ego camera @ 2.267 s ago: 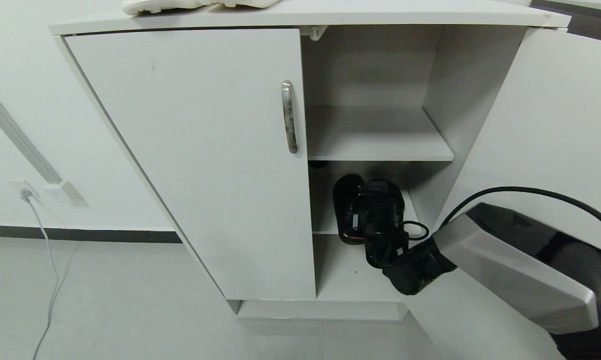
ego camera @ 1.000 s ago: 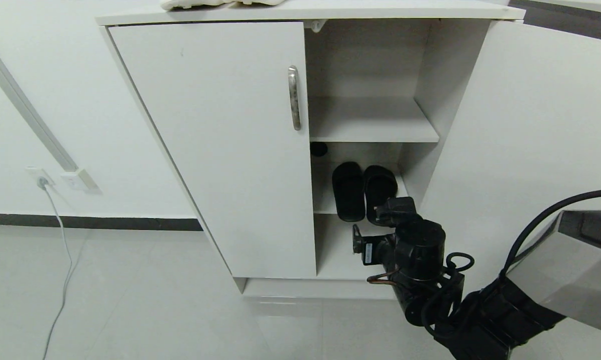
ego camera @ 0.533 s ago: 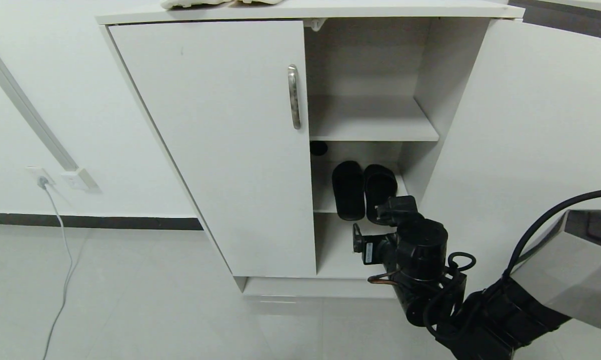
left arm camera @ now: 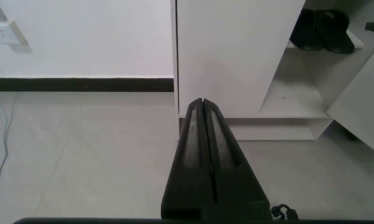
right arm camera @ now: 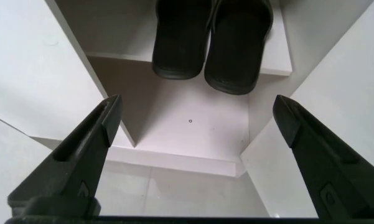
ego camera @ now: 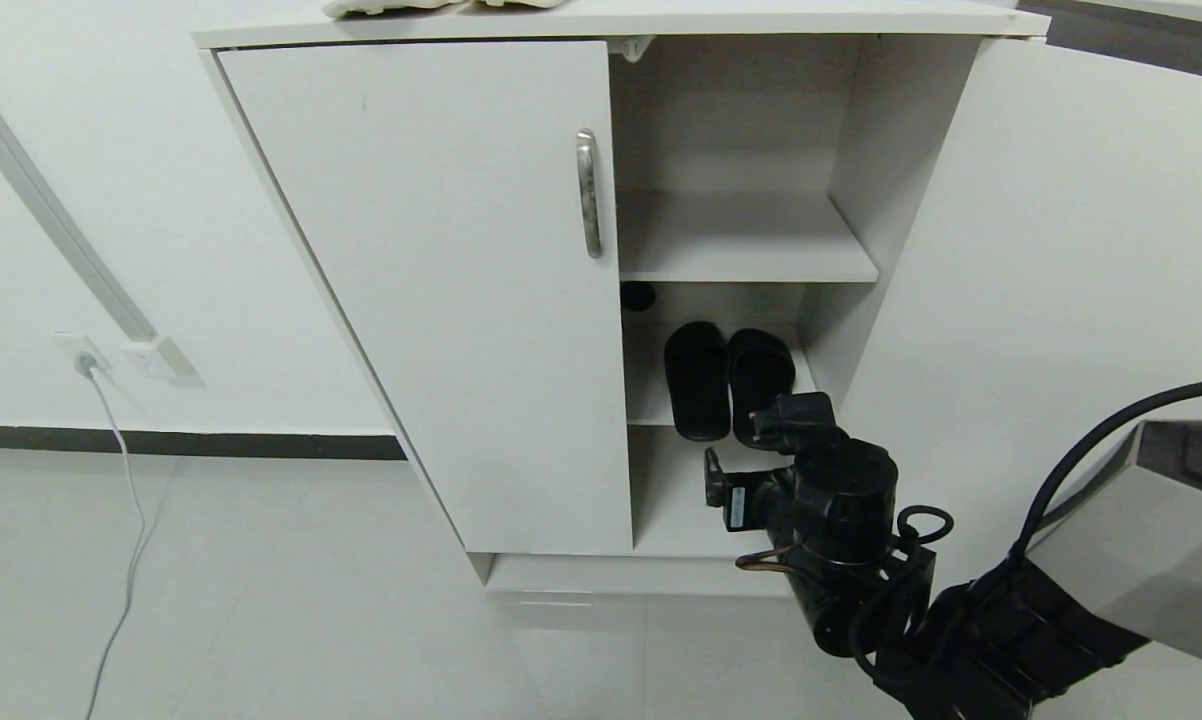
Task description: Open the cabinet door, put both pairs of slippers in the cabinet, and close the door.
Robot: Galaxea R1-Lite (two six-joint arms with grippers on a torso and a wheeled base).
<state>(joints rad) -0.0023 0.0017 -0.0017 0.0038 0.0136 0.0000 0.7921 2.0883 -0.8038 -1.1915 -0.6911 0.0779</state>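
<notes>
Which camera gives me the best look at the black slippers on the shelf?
Right wrist view: the black slippers sit close and unobstructed. Head view shows them smaller, one near end covered; left wrist view, tiny at the edge.

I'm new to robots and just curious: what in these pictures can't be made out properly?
Pale slippers on the cabinet top: head view, cut off by the upper edge; whether both are there is unclear.
Small dark thing under the upper shelf: head view, half hidden by the closed left door.
</notes>
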